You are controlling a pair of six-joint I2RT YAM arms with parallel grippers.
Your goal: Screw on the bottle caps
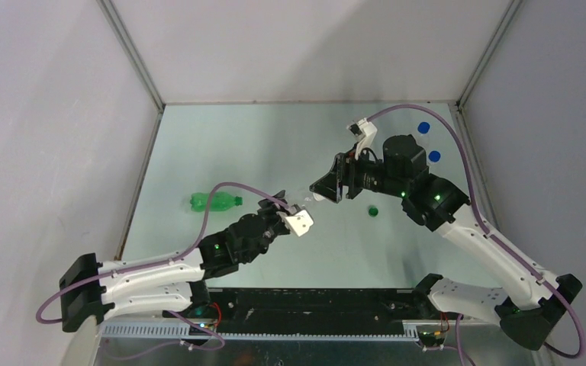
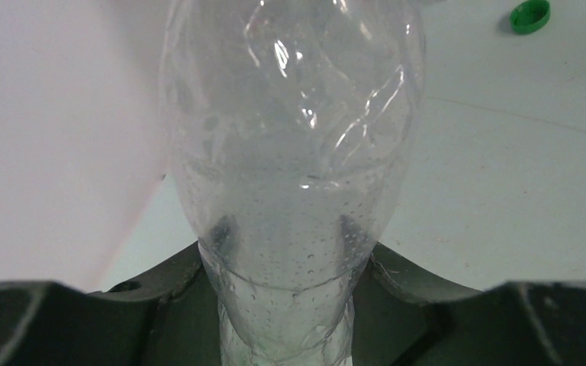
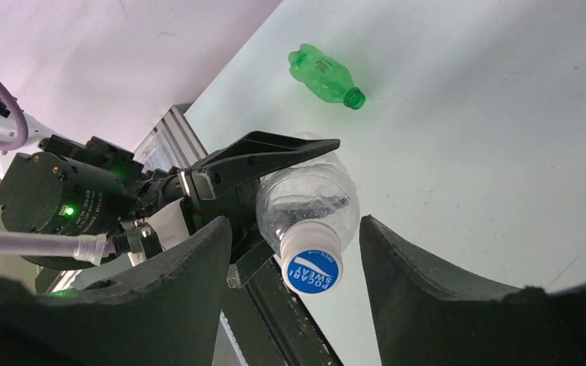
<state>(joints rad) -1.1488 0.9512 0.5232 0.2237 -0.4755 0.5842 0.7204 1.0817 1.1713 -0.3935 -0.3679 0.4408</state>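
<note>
1. Left gripper point(image 2: 290, 305): closed on the clear bottle point(image 2: 290, 152), one finger pressed into each side of the lower body. The wall is dented where they bite.
2. The clear bottle is off the table point(image 1: 236, 145), held near mid-table. It lies roughly level, with its neck pointing toward the right arm. Fine droplets line the inside of the wall.
3. White cap point(image 3: 311, 263): sits on the clear bottle's mouth. It has white sides and a blue printed top that faces the right wrist camera. Cannot tell how far it is threaded on.
4. Right gripper point(image 3: 296, 229): jaws spread wide, one finger on each side of the white cap. There is a clear gap on both sides, so it grips nothing.
5. Green bottle point(image 1: 215, 201): lies on its side on the table, left of both grippers and apart from them. Its open mouth points toward table centre.
6. Green cap point(image 1: 372, 211): lies loose on the table, right of the grippers and near the right forearm. It is well apart from the green bottle.
7. Blue caps point(image 1: 424, 127): two of them lie on the far right of the table, beyond the right arm.
</note>
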